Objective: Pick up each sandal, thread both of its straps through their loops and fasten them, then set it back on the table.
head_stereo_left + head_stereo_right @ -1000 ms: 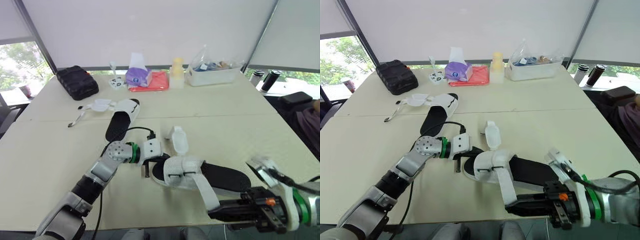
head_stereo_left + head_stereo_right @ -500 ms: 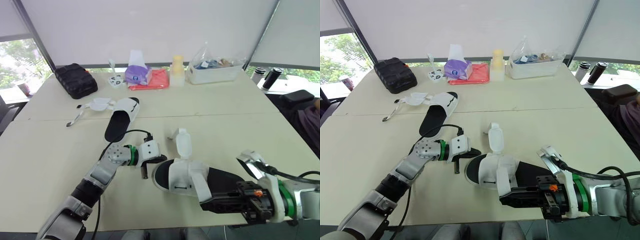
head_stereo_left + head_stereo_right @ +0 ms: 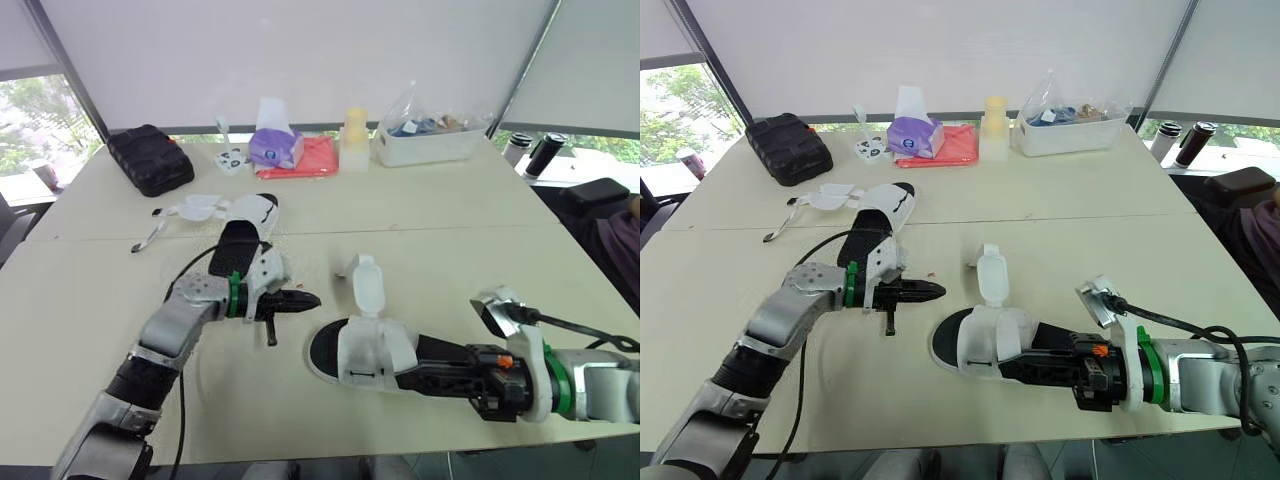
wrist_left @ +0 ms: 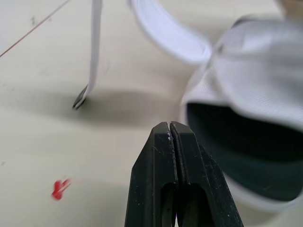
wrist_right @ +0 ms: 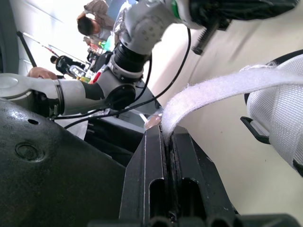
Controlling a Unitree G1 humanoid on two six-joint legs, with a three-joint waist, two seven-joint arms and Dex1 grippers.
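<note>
Chg. vs 1 s ago: L gripper point(image 3: 312, 297) has come off the near sandal's toe and now sits apart from it, to the robot's L, over the table point(image 3: 480, 250). R gripper point(image 3: 405, 373) has drawn the long strap, prev. trailing toward the table's near edge, in over the upper.

1. Near sandal point(image 3: 325, 350): white upper, black insole. Flat on table, front centre, toe toward robot's L.
 - Long strap point(image 5: 213, 90): runs from upper into R gripper.
 - Short strap point(image 3: 367, 288): open, standing up on the far side.
 - Black loop point(image 5: 253, 130): on upper; looks empty, but view is partial.
2. Far sandal point(image 3: 245, 240): on table behind L gripper. Its loose straps point(image 3: 195, 210) are spread open to its L.
3. L gripper: fingers point(image 4: 156, 156) pressed together, holding nothing. Points toward robot's R.
4. R gripper: fingers point(image 5: 151, 161) clamped tight on the long strap, pinching its end.
5. Misc., far edge, L to R: black case point(image 3: 150, 160), purple tissue pack point(image 3: 277, 148), red pouch point(image 3: 312, 160), pale bottle point(image 3: 354, 145), clear tub point(image 3: 425, 148).
6. Dark cups point(image 3: 545, 158): at R corner.
7. Small red mark point(image 4: 59, 188): on tabletop nr L gripper.
</note>
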